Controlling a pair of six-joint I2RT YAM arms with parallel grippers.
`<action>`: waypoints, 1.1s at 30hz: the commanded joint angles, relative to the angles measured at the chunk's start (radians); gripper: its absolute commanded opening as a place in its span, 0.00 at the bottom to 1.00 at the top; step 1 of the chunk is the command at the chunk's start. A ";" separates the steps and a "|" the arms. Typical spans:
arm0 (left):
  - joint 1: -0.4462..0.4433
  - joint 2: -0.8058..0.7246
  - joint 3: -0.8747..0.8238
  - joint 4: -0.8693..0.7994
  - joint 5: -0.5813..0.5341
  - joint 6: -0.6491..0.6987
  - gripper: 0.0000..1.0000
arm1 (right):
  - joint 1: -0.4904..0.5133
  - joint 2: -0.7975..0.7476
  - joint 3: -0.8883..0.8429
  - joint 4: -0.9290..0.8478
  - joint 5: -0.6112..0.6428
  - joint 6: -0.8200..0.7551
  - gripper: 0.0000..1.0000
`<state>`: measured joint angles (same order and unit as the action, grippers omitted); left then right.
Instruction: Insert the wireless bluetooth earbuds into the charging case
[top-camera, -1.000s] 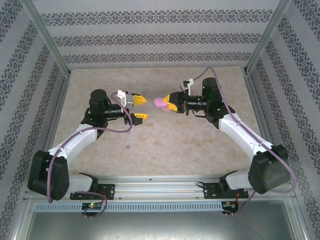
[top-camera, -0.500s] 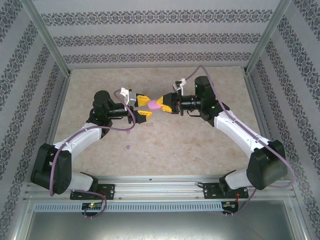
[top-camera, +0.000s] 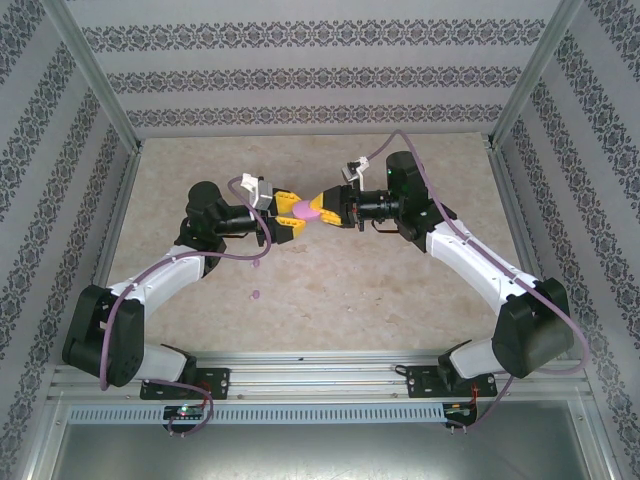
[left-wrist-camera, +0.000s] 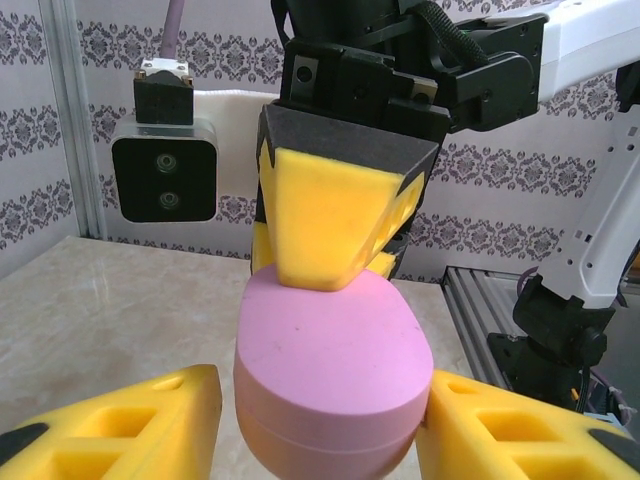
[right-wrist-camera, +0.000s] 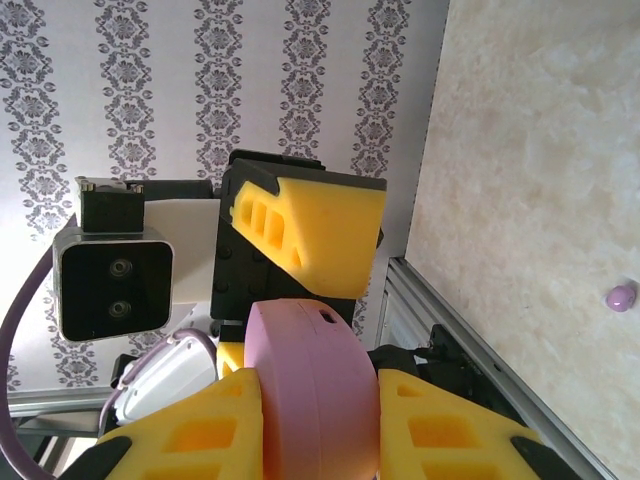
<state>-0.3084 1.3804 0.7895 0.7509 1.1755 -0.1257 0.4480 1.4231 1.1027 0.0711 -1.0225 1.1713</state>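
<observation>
A closed oval pink charging case (top-camera: 308, 210) hangs in the air over the middle of the table. My right gripper (top-camera: 328, 206) is shut on it, and in the right wrist view its yellow pads press both flat faces of the case (right-wrist-camera: 310, 390). My left gripper (top-camera: 292, 214) faces it and stands open, straddling the case's free end (left-wrist-camera: 330, 370). One left pad touches the case and the other shows a narrow gap. Two tiny purple earbuds lie on the table near the left arm, one also seen as a small bud (right-wrist-camera: 621, 296).
The beige marble-look table (top-camera: 380, 290) is fenced by patterned walls and a metal frame. A metal rail (top-camera: 320, 375) runs along the near edge, carrying both arm bases. A purple cable (top-camera: 250, 255) loops off the left wrist.
The right gripper carried the pink case leftward and the left gripper came forward to meet it. The left fingers now bracket the case's end; little motion over the last half second.
</observation>
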 joint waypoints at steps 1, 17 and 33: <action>-0.011 0.008 0.008 0.072 0.025 -0.028 0.48 | 0.009 0.001 0.027 0.029 -0.019 -0.009 0.13; -0.011 0.020 0.011 0.186 0.076 -0.133 0.17 | -0.003 -0.029 0.028 0.022 0.020 -0.075 0.47; -0.006 -0.017 0.004 0.205 0.169 -0.284 0.14 | 0.103 -0.251 0.167 -0.544 0.411 -1.025 0.74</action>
<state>-0.3084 1.3933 0.7895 0.8841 1.2888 -0.3550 0.4927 1.1637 1.2198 -0.2634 -0.7502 0.4698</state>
